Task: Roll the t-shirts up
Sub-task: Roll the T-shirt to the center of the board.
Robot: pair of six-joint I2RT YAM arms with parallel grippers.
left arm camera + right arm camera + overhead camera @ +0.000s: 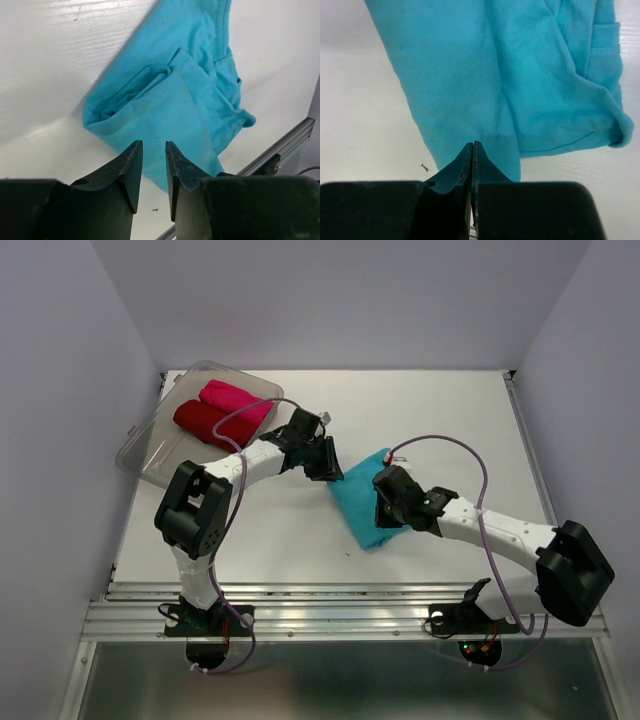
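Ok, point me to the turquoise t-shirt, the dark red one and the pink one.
turquoise t-shirt (357,508): top external view, bare cloth on its left half.
dark red t-shirt (203,423): top external view, middle of the bundle.
magenta-pink t-shirt (236,399): top external view, middle of the bundle.

Clear plastic tub (150,452) at far-left corner, white table (450,410)

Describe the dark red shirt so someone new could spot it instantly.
Find the white table, then the clear plastic tub at its far-left corner. Two rolled shirts lie inside; the dark red shirt is the nearer roll, duller and deeper in colour than the bright magenta shirt beside it.
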